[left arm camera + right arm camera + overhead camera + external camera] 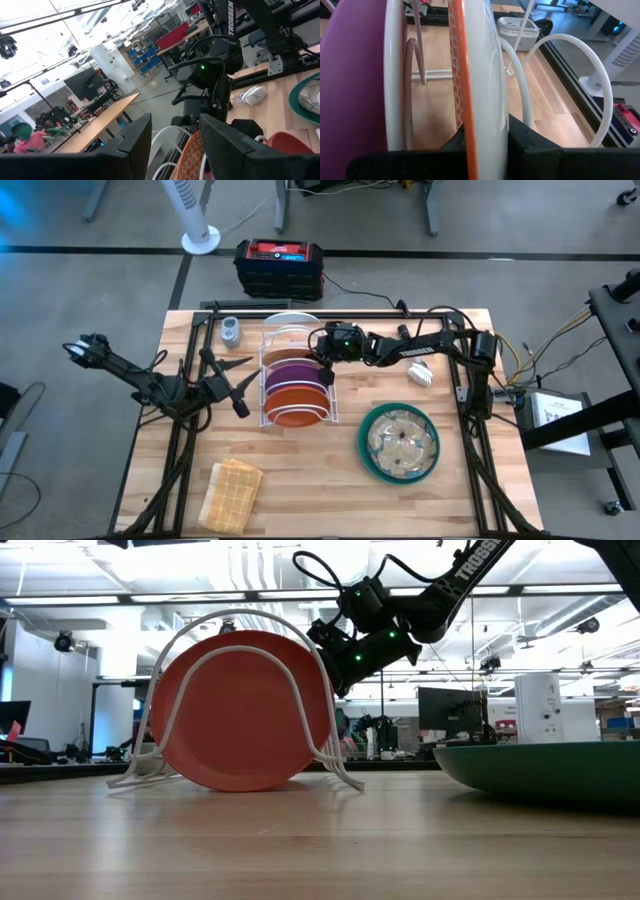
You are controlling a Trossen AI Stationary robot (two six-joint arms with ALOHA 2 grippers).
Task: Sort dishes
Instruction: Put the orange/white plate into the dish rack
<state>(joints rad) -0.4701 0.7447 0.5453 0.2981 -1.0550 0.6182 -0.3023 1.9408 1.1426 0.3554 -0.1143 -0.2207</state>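
Right fingers (485, 145) clamp patterned plate (480, 75) rim, plain only in right wrist view; left fingers (170, 145) parted, empty.

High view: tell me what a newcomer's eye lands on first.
The white wire rack at the table's middle, with the plain orange plate and purple plate standing on edge in it. The right gripper reaches into the rack, fingers shut on the orange-patterned plate. To the right lies the teal-green plate, a clear glass plate in it.
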